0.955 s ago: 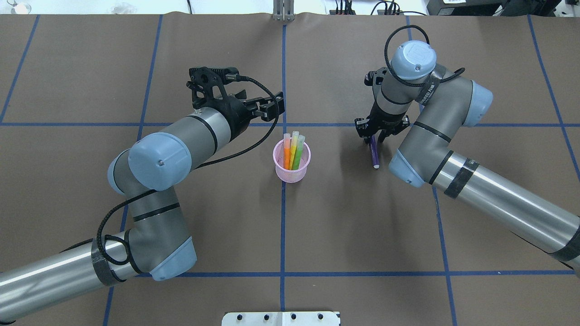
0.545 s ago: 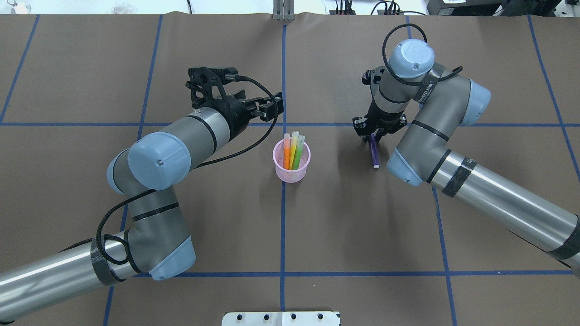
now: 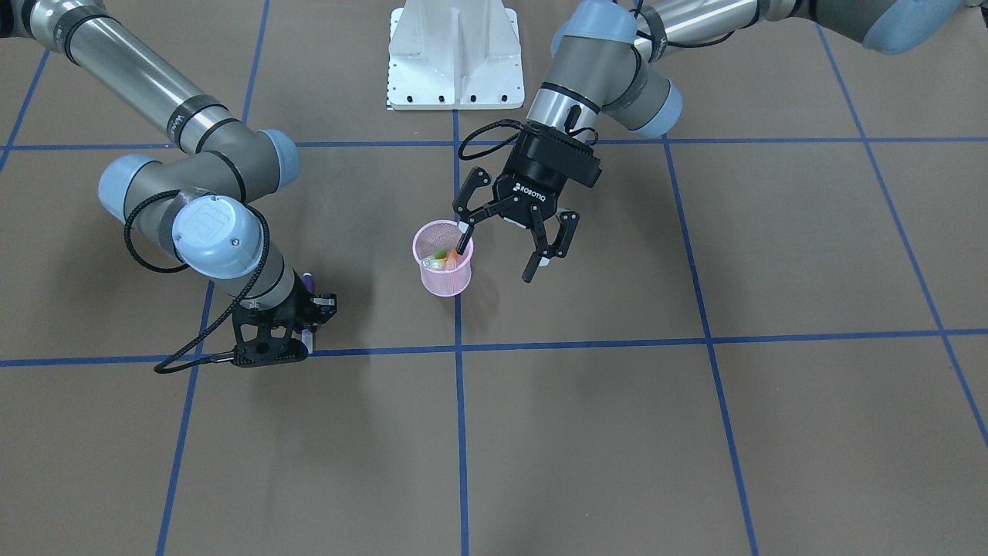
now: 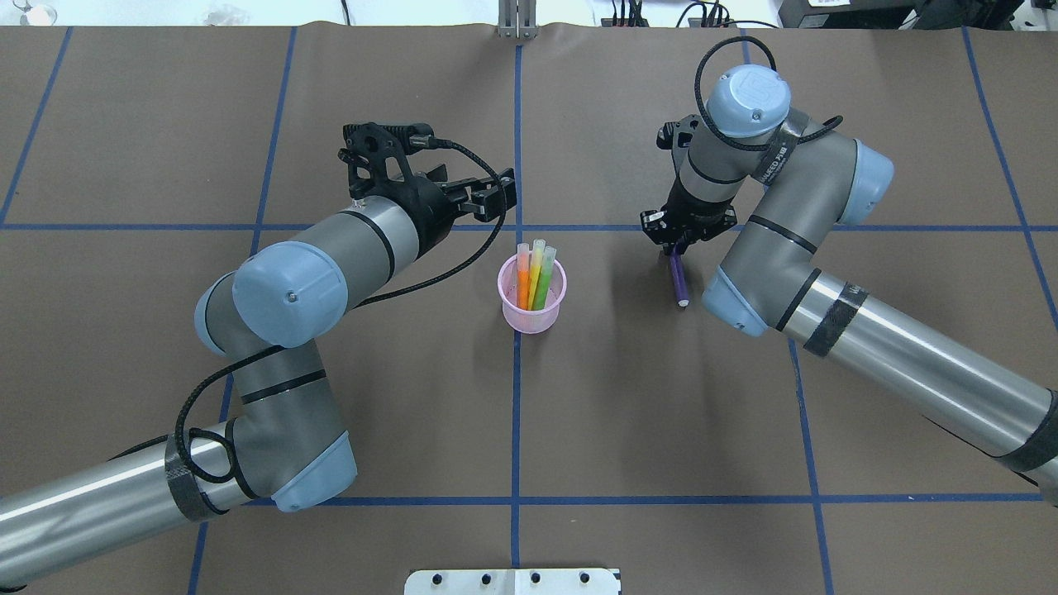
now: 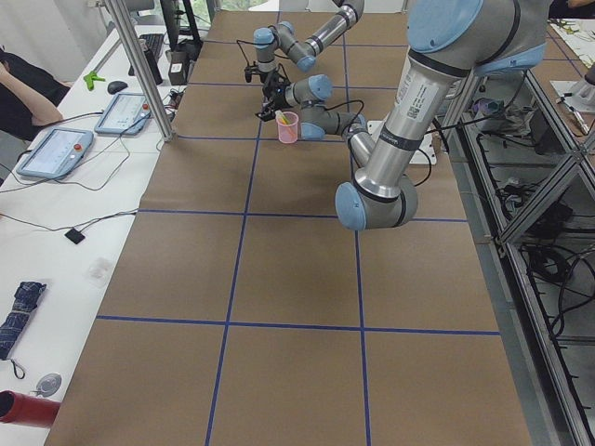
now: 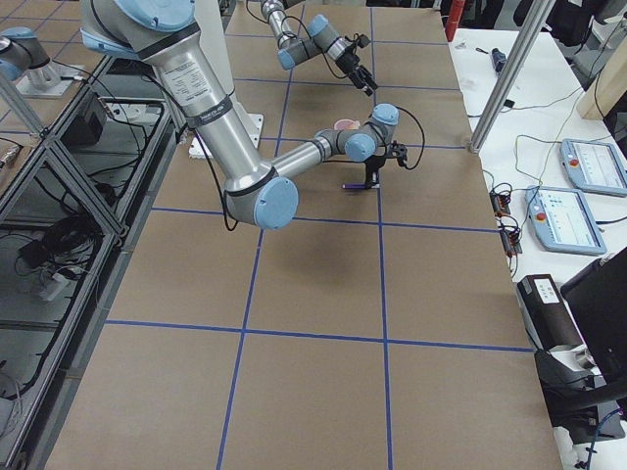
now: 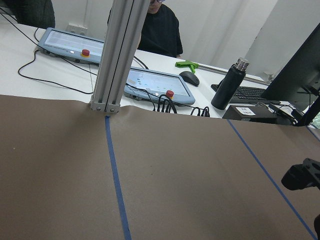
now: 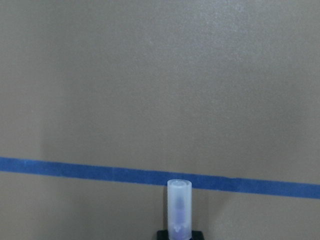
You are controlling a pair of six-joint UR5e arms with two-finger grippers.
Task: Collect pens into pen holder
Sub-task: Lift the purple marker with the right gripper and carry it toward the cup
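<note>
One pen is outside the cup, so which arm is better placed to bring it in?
Right: the right hand is closed on the purple pen, while the left hand hangs open and empty near the pen holder.

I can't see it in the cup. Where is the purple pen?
In the overhead view the purple pen is on the right side, held by the right gripper, to the right of the pink pen holder.

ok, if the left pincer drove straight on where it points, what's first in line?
Probably bare brown table paper. The left pincer tilts down and away from the robot, beyond the pink pen holder; its wrist view shows open paper ahead. Depth is unclear.
</note>
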